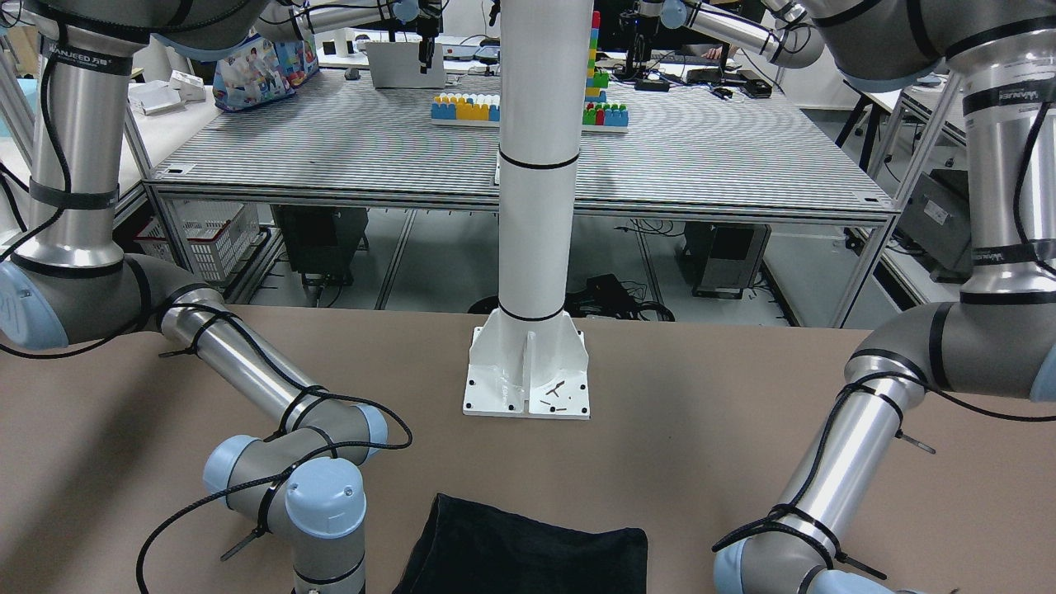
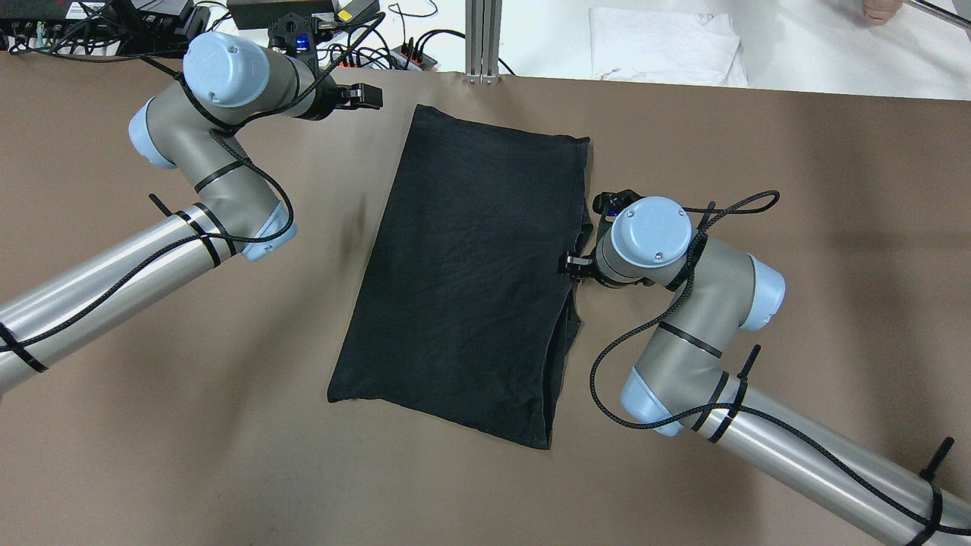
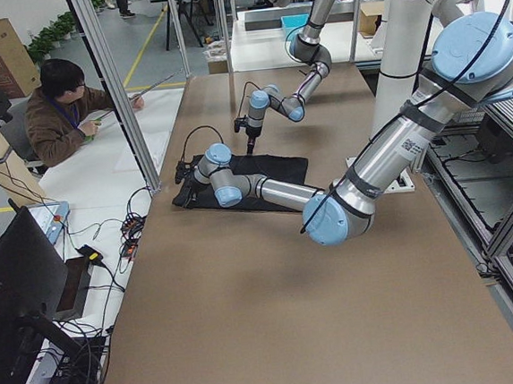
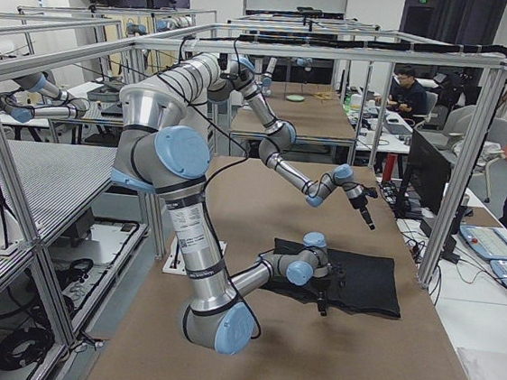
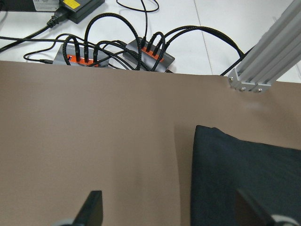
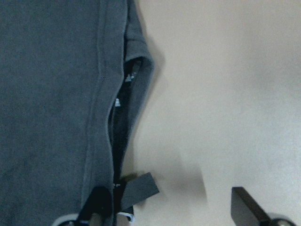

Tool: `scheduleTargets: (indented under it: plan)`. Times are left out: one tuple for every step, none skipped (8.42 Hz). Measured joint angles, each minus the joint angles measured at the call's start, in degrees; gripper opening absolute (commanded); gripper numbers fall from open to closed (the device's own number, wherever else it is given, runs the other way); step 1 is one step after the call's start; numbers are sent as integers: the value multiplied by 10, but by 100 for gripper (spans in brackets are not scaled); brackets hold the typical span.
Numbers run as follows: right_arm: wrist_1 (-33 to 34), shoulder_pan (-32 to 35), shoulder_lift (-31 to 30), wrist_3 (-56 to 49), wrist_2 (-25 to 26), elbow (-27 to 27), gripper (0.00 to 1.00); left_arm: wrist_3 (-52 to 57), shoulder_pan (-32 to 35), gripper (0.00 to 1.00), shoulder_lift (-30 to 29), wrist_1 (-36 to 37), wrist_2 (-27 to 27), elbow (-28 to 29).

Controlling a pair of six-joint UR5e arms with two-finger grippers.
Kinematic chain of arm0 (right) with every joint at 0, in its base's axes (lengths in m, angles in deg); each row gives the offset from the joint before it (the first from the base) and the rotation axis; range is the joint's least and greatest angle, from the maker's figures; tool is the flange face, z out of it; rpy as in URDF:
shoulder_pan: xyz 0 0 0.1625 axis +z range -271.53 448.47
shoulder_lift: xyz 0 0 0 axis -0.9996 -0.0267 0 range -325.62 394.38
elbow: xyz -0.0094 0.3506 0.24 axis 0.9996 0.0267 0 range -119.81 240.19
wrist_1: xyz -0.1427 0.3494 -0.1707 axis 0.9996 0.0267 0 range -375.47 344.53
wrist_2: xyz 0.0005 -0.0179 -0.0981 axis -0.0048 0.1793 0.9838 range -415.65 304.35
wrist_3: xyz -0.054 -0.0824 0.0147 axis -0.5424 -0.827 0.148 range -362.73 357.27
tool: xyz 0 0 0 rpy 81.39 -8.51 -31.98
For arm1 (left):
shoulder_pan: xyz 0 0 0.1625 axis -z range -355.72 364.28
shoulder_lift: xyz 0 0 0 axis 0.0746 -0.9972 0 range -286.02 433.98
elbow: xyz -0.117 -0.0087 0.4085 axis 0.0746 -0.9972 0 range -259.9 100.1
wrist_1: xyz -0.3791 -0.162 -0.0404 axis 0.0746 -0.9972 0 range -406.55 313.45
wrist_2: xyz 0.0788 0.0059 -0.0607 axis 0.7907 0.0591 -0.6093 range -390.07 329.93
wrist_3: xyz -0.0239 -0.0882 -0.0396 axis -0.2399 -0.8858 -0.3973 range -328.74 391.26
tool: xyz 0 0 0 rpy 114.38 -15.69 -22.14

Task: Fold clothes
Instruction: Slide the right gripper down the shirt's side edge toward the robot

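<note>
The black garment lies folded flat in the middle of the brown table, with layered edges on its right side. It also shows in the front view. My left gripper is open and empty, just left of the garment's far-left corner. In the left wrist view the gripper hovers over bare table with that corner at its right finger. My right gripper is open at the garment's right edge. In the right wrist view one finger is at the hemmed edge and the other is over bare table.
The white post's base plate stands on the table on the robot's side. An aluminium frame post, power strips with cables and a folded white cloth lie beyond the far table edge.
</note>
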Motion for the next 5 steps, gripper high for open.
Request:
scheduleTargets:
  plan:
    - [2,1,-8,0,-8,-32,94,0,0,100,-1,0,0,0]
    - [3,5,-15,8,-26,-70,94,-1,-1,100,-1,0,0,0]
    - [-1,9,-18,32,-43,-97,94,0,-1,100,-2,0,0,0]
    - [-15,11,-17,74,-54,-112,94,0,0,100,-2,0,0,0]
    - [-45,7,-18,119,-55,-113,94,0,0,100,-3,0,0,0]
